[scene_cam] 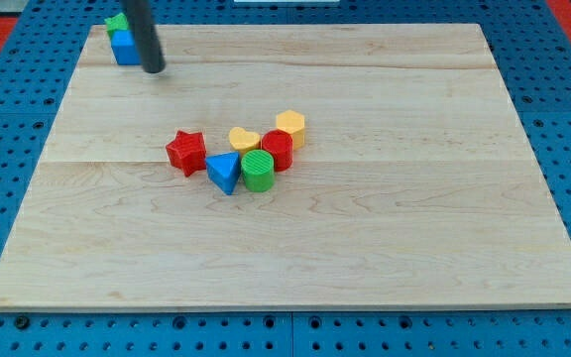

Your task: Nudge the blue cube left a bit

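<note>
The blue cube (124, 48) sits near the board's top left corner, partly hidden by my rod. A green block (116, 22) lies just behind it, touching it. My tip (154, 68) rests on the board right beside the blue cube's right side, a little toward the view's bottom. Whether the tip touches the cube I cannot tell.
A cluster lies mid-board: a red star (185, 152), a blue triangle (224, 172), a green cylinder (258, 172), a red block (278, 149), a yellow heart (244, 138) and a yellow block (290, 127). The wooden board's left edge (53, 119) runs close to the cube.
</note>
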Robot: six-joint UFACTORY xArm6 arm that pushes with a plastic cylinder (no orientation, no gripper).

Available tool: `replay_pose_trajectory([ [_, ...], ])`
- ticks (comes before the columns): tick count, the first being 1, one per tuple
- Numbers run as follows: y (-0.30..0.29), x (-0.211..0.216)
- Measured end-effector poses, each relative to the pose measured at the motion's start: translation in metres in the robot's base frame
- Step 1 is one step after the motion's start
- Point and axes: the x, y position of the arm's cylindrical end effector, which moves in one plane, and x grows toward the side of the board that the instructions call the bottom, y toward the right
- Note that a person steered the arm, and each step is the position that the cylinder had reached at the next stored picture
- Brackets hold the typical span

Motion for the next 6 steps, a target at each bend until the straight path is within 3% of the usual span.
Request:
replay_pose_trajectory([
  [2, 0.022, -0.04],
  [6, -0.014, -0.042],
])
